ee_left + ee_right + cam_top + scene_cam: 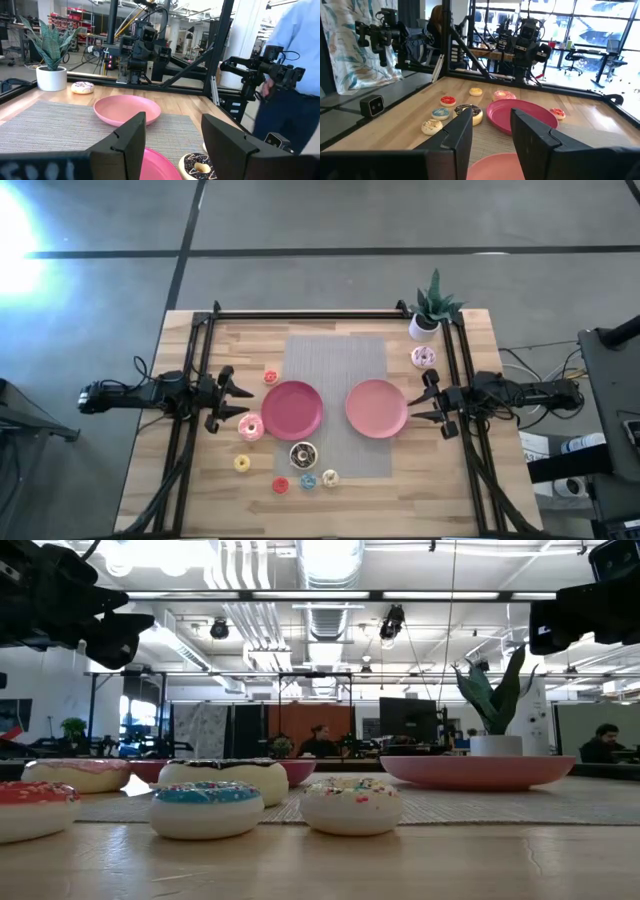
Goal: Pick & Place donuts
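The pink donut lies on the wood left of the dark pink plate. The chocolate donut sits on the grey mat below that plate. The pale pink-white donut lies near the plant. Tiny ones: red-orange, yellow, red, blue, cream. My left gripper hovers open, left of the dark plate, above the pink donut. My right gripper hovers open, right of the light pink plate. Both plates are bare.
A potted plant stands at the far right corner. A black frame runs round the table. The grey mat lies under both plates. A person in a blue shirt stands beyond the table's near side.
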You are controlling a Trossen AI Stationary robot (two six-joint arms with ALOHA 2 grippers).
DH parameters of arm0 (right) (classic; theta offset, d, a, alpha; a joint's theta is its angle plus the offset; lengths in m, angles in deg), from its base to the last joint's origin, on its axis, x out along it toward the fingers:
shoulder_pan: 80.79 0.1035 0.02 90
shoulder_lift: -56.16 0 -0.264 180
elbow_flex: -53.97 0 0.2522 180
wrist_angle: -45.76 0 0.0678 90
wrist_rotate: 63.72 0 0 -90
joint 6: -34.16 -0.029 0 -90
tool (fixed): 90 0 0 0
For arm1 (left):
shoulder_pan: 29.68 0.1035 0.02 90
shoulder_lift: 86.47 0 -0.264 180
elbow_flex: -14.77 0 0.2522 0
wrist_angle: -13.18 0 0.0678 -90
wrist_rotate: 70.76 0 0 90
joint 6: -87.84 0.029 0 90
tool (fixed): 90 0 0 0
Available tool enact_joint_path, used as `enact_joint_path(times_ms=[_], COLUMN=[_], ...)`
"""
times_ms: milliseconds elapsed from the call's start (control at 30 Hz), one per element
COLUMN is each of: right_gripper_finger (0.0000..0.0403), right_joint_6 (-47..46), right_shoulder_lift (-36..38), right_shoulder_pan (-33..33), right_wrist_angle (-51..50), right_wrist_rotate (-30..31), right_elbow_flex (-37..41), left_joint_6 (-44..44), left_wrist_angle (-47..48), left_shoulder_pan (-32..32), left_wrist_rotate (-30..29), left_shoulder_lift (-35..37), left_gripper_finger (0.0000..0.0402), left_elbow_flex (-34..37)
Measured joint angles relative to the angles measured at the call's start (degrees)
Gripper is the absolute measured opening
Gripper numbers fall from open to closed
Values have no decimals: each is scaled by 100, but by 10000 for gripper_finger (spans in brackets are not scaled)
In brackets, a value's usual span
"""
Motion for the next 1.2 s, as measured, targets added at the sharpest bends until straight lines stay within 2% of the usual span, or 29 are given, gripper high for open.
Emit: enact_joint_path(times_ms=[200,300,400,533,733,867,933,1067,1133,1200], right_gripper_finger=[123,123,123,123,123,123,123,123,123,123], right_joint_6=[-2719,-4867,-6032,-7082,-7154,-7206,-7220,-7046,-6872,-6933], right_shoulder_lift=[0,2,-57,-71,-188,-680,-1131,-2348,-2989,-3642], right_shoulder_pan=[0,-1,2,-3,-4,-18,-16,-18,-18,-18], right_wrist_angle=[160,131,-77,-17,1015,1337,1304,1244,832,-55], right_wrist_rotate=[-11,8,535,1491,2621,2831,3021,3772,4090,4430], right_elbow_flex=[0,0,0,0,-2,-22,-124,-715,-1204,-1821], left_joint_6=[2,2,0,2,0,1,0,2,0,0], left_wrist_angle=[0,0,0,0,0,0,0,0,0,0], left_shoulder_pan=[-1,0,-2,-1,0,-1,-2,0,0,-1], left_wrist_rotate=[2,2,2,1,0,2,2,2,2,2], left_shoulder_lift=[0,0,0,0,0,0,0,0,0,0], left_gripper_finger=[167,167,167,167,167,167,167,167,167,167], left_elbow_flex=[0,0,-2,-1,-2,0,-1,-2,-1,0])
